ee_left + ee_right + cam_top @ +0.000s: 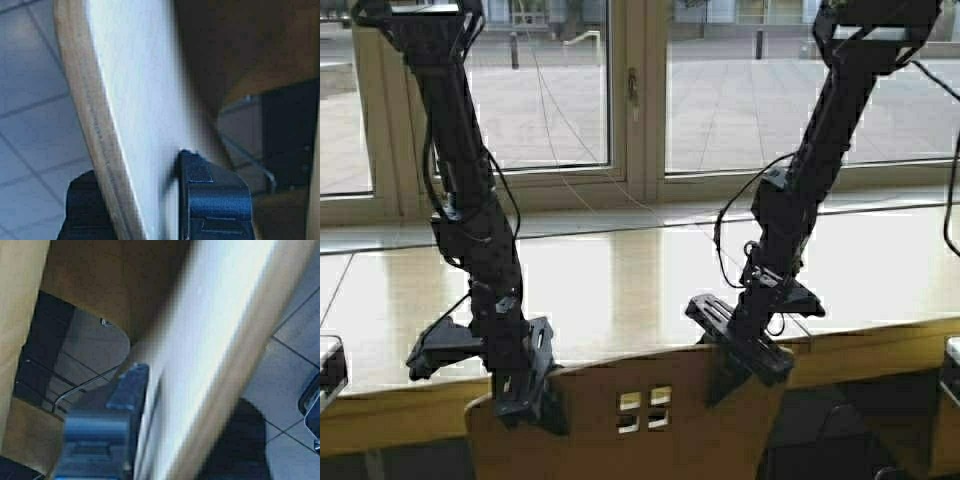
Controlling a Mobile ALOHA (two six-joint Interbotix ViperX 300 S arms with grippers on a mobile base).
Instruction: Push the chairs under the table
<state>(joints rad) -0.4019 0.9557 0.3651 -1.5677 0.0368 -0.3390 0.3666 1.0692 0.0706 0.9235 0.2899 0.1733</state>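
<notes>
Our left gripper (525, 395) and right gripper (745, 365) clamp the upright chair (640, 425) back's top corners; it faces the worktop (620, 290).

**What we cannot make out**

In the high view, we see only the top of the chair (650, 420) back; its seat and legs run off the bottom edge. The table (620, 290) is cut off at both sides. The left gripper (532, 400) and right gripper (745, 365) fingertips sit against the back's upper corners, and we cannot follow them there. In the left wrist view, one finger (82, 210) is partly hidden behind the plywood edge. In the right wrist view, we find one blurred finger (125, 390); the other is partly hidden behind the panel.
</notes>
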